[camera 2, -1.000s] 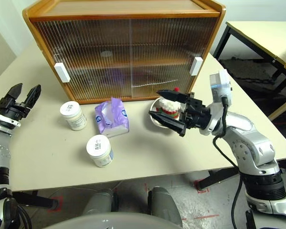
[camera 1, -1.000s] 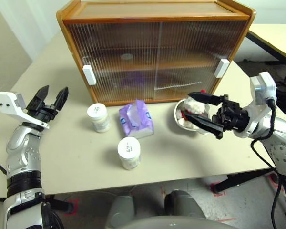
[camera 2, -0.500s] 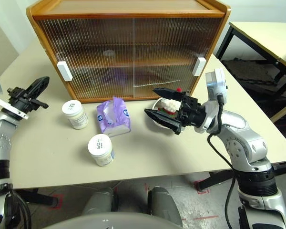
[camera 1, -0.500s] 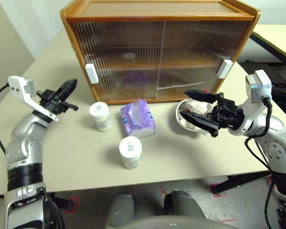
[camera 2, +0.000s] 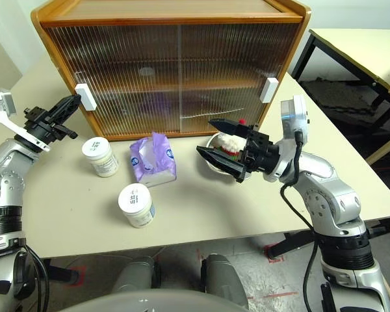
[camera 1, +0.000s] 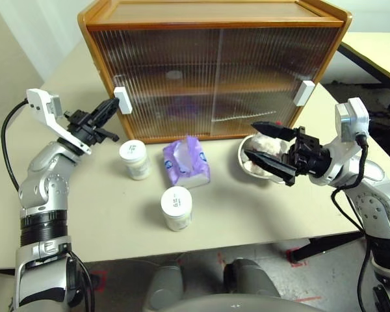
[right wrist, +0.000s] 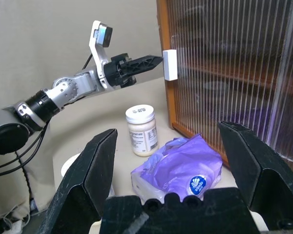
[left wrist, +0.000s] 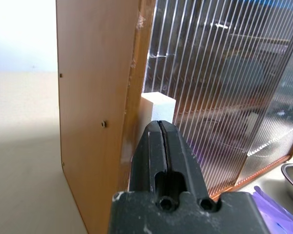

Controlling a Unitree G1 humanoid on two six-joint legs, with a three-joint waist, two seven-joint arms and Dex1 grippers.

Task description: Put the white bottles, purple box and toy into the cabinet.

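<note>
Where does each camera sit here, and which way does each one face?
Left eye and right eye views: on the head, looking forward and down at the table, cabinet, bottles, purple box and both arms.
Left wrist view: on the left wrist, along the shut left gripper at the cabinet's left door handle.
Right wrist view: on the right wrist, between the open right gripper fingers, facing the purple box and one bottle.
Shared: both wrist views show the handle; the right one also shows the left gripper.

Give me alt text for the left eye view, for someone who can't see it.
The shut left gripper points at the white handle of the closed cabinet. Two white bottles and a purple box sit on the table; the open right gripper hovers over a bowl.
</note>
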